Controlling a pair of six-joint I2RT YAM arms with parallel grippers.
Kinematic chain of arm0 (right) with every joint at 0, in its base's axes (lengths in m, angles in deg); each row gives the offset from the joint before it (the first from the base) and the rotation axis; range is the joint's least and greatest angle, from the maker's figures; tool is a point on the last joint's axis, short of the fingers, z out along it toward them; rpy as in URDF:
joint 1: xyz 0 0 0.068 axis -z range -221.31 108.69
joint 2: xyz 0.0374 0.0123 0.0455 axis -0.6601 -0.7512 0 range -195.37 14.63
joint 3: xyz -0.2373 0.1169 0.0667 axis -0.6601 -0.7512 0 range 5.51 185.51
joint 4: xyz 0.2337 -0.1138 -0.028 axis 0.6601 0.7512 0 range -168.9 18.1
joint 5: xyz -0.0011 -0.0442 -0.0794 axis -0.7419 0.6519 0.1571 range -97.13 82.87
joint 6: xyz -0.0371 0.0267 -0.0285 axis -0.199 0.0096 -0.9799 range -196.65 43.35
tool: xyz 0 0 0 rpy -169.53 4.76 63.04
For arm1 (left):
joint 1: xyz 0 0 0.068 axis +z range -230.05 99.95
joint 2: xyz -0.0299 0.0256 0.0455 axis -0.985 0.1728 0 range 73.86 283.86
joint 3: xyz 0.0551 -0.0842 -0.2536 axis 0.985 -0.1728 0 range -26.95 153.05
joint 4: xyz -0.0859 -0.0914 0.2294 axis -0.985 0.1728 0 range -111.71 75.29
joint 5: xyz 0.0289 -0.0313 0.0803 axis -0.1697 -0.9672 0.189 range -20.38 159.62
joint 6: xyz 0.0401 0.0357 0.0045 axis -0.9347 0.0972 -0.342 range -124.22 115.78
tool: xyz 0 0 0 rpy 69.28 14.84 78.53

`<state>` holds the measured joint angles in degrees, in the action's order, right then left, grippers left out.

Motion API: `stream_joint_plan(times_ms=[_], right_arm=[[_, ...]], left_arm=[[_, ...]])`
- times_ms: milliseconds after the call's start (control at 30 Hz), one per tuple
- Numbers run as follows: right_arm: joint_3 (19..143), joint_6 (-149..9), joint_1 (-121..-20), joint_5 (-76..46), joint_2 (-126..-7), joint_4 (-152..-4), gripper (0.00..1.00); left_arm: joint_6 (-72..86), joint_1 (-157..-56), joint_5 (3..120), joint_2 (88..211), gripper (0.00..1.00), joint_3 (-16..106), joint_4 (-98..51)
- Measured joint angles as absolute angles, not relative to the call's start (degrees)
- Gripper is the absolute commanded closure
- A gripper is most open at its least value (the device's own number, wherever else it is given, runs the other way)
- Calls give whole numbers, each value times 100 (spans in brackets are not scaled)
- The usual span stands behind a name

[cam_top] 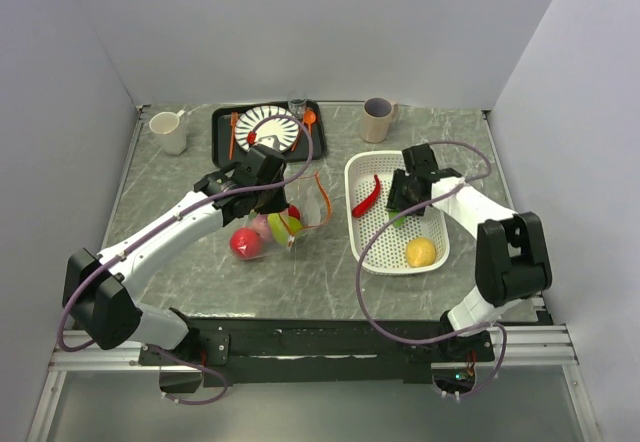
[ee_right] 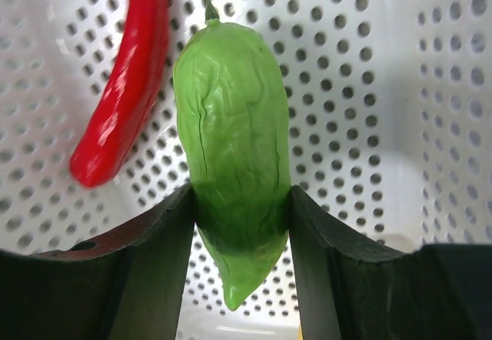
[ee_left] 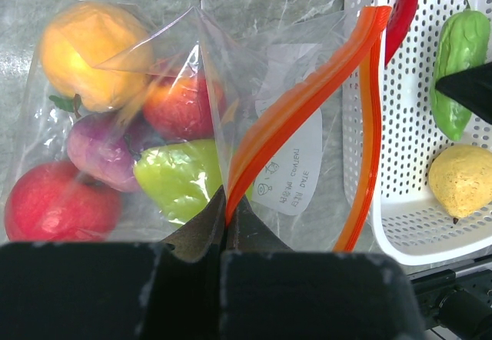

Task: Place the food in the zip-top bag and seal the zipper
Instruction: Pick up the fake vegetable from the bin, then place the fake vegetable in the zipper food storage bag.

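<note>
Soft, even light falls from above and bounces off the pale walls [cam_top: 300, 32], so the overhead view is bright and sharp throughout. The arms cast only faint, blurred shadows on the grey table [cam_top: 180, 262]. In the left wrist view the zip-top bag [ee_left: 231, 71] shows white streaks of glare along its creases, and the left claw [ee_left: 227, 228] is a dark, soft-focus mass. In the right wrist view the white basket [ee_right: 369, 86] is close to washed out. The red chilli [ee_right: 127, 86] carries a long highlight, the green vegetable [ee_right: 234, 148] is crisp, and the right claw [ee_right: 240, 240] is dark and slightly blurred.
</note>
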<state>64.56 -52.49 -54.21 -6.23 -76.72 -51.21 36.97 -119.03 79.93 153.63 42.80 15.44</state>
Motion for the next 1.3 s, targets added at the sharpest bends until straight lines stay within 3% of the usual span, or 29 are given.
stream_joint_plan(times_ms=[67, 933, 1300], right_arm=[[6333, -5242, -5421, -793, -7451, -5134, 100], [5704, -5249, -5478, -3136, -5797, -5506, 100], [6403, -5483, -6376, -4039, -5469, -5351, 100]], left_arm=[[3695, -11903, 7990, 15363, 99, 4280, 1541], [3695, -11903, 7942, 15363, 99, 4280, 1537], [3695, -11903, 7840, 15474, 99, 4283, 1491]])
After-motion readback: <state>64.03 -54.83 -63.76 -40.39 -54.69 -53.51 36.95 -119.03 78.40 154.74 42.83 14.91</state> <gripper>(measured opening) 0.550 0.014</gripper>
